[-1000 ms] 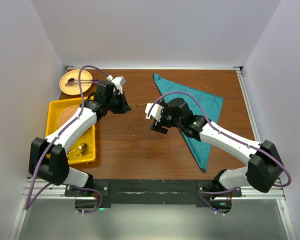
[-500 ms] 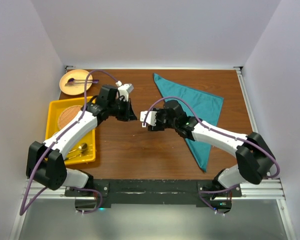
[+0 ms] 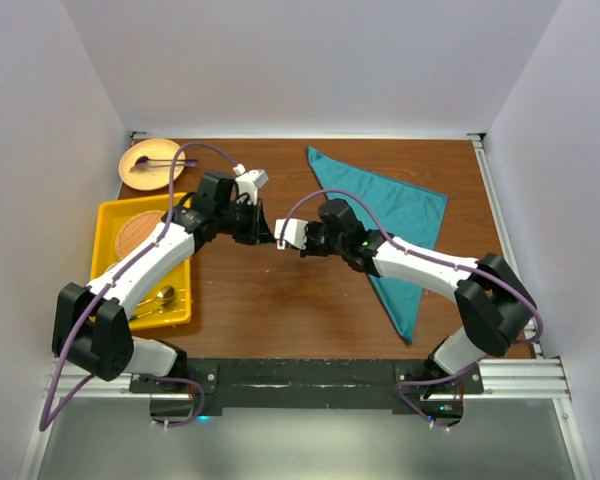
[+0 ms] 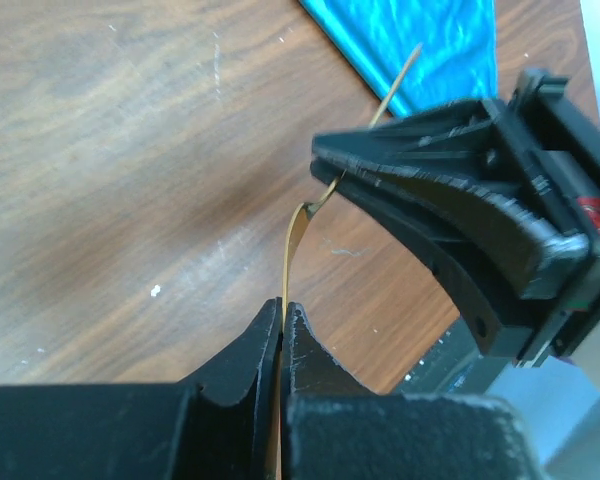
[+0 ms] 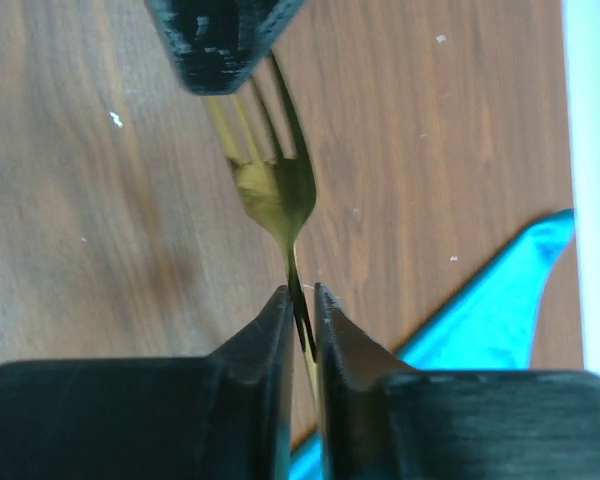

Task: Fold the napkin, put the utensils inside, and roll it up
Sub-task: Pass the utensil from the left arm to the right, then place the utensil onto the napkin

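Your left claw [image 4: 282, 312] is pinching the fork [image 5: 280, 195] by its tines, right claw [image 5: 300, 300] pinching its handle, over the counter [image 3: 250, 290].

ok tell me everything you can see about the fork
The fork is small, slender, gold-coloured metal, with thin tines, a curved head and a thin handle. It is held above the wooden table by both arms: the left gripper is shut on the tines, the right gripper shut on the handle just behind the head. The handle tip points toward the teal napkin.

White-shelled arms, black joints, purple cables, textured black claws.
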